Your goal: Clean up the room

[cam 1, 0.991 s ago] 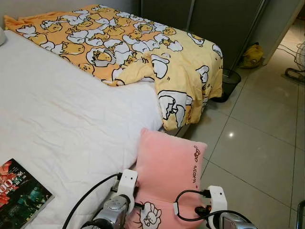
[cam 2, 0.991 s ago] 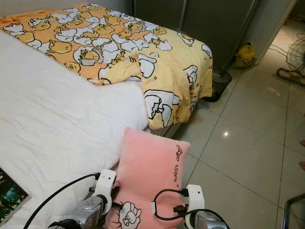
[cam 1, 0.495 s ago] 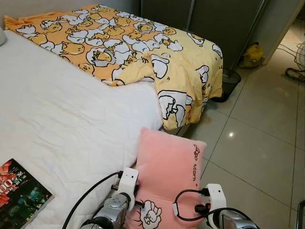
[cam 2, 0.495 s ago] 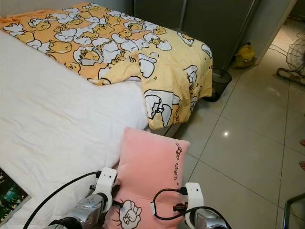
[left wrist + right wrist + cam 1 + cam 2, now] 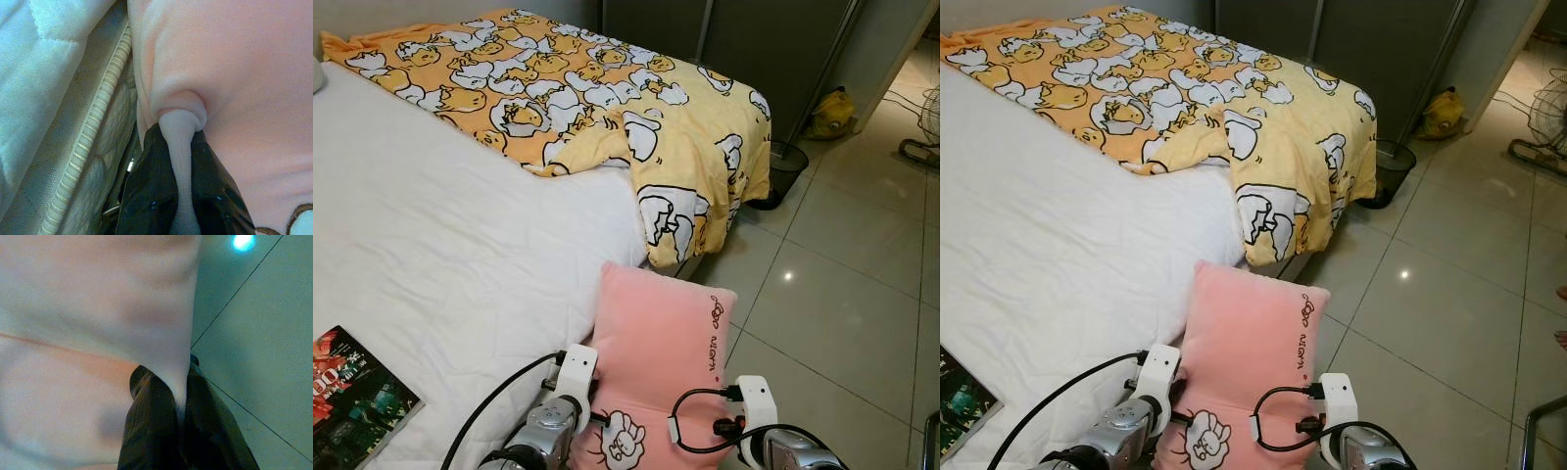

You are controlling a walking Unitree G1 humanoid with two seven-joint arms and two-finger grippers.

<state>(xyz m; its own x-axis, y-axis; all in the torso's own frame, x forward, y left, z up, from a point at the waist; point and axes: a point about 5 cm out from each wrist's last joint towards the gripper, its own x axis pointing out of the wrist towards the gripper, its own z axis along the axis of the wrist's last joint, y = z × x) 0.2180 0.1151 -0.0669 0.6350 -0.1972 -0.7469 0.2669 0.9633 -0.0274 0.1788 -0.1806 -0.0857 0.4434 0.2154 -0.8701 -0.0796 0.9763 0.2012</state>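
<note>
A pink pillow (image 5: 661, 338) with a cartoon print is held upright between my two arms, beside the edge of the white mattress (image 5: 450, 255). My left gripper (image 5: 178, 142) is shut on a pinched fold of the pink pillow (image 5: 234, 73), close to the mattress piping. My right gripper (image 5: 181, 382) is shut on the pillow's other edge (image 5: 98, 308), above the tiled floor. In the eye views the pillow covers both pairs of fingers; the white wrist housings (image 5: 576, 370) flank its lower part.
A yellow duck-print quilt (image 5: 607, 108) lies across the far end of the bed and hangs over its corner. A magazine (image 5: 352, 401) rests on the sheet at near left. A black bin (image 5: 783, 171) and a yellow bag (image 5: 830, 113) stand by the wardrobe. Open tile floor (image 5: 842, 294) lies to the right.
The pillow and both wrists have shifted very slightly. Nothing else has changed.
</note>
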